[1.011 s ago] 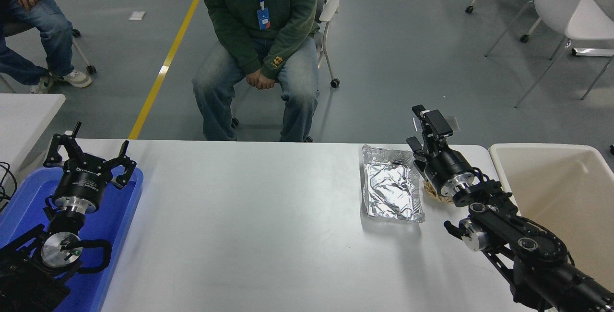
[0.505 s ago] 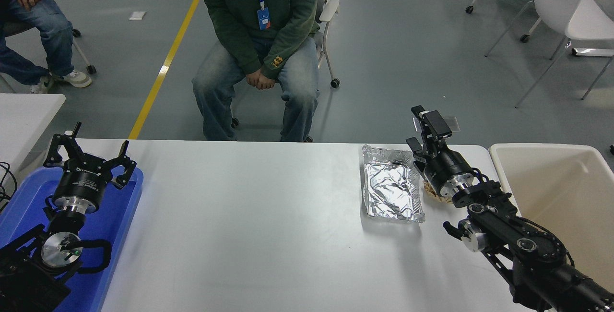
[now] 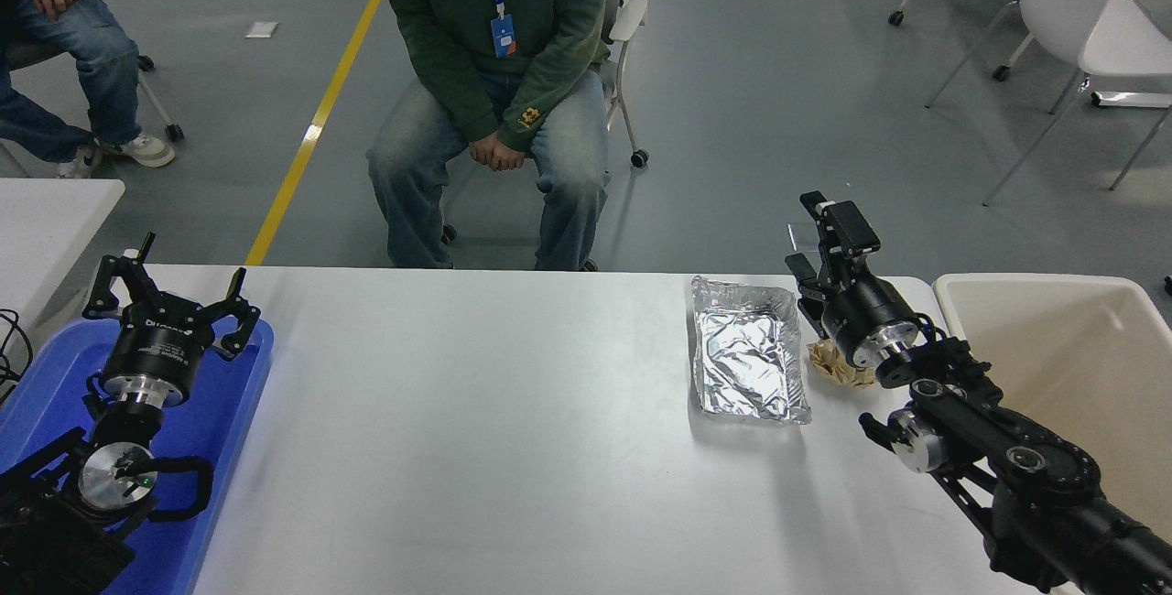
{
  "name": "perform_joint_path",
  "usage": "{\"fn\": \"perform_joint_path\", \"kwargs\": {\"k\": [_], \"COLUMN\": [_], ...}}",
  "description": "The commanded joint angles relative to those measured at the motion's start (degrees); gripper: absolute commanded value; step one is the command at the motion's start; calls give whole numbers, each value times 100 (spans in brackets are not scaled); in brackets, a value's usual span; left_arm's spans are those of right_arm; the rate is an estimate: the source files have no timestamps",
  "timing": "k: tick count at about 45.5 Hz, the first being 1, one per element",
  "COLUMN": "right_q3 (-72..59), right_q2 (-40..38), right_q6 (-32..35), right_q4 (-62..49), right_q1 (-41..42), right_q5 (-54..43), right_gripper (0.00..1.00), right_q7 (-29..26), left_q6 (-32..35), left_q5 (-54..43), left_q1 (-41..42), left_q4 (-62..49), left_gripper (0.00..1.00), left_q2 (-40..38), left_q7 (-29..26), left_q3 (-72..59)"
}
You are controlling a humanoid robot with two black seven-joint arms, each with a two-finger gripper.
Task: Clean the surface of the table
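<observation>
The table surface [image 3: 504, 412] is a wide white-grey top filling the lower half of the head view. On its far right part lie a crumpled foil tray [image 3: 746, 357] and, just right of it, a crumpled brown paper wad [image 3: 831, 364]. My right gripper [image 3: 808, 233] is raised over the table's far right edge, above and behind the wad, pointing away from me. A small clear piece shows by its tip, and I cannot make out how the jaws stand. My left gripper [image 3: 169, 295] is parked open at the lower left.
A blue plastic tray [image 3: 240, 375] lies under the left arm. A large beige bin [image 3: 1071, 366] stands off the table's right end. A person in a green hoodie [image 3: 499, 46] sits at the far side. A smaller white table corner [image 3: 46, 220] shows at left.
My right gripper has shifted to the right and a little farther away, uncovering more of the brown paper wad. The clear piece now shows on its left side. The left arm has not moved.
</observation>
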Motion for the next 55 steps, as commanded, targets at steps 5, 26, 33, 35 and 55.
{"fn": "perform_joint_path", "kwargs": {"k": [5, 26, 33, 35, 55], "right_q3": [-729, -4068, -4727, -4929, -6178], "right_q2": [-732, -1611, -1550, -1532, -794], "right_q6": [3, 30, 30, 30, -5], "right_q4": [89, 177, 186, 177, -165], "right_q1": [217, 2054, 2607, 2739, 3188], "right_q5": [-475, -854, -1003, -1073, -1346], "right_gripper": [100, 100, 100, 100, 100], "right_q7": [5, -39, -48, -48, -479], "left_q6": [0, 0, 0, 0, 0], "left_q5": [0, 0, 0, 0, 0], "left_q1": [0, 0, 0, -9, -9], "left_q4": [8, 0, 0, 0, 0], "left_gripper": [100, 100, 100, 100, 100], "left_q2": [0, 0, 0, 0, 0], "left_q7": [0, 0, 0, 0, 0], "left_q3": [0, 0, 0, 0, 0]}}
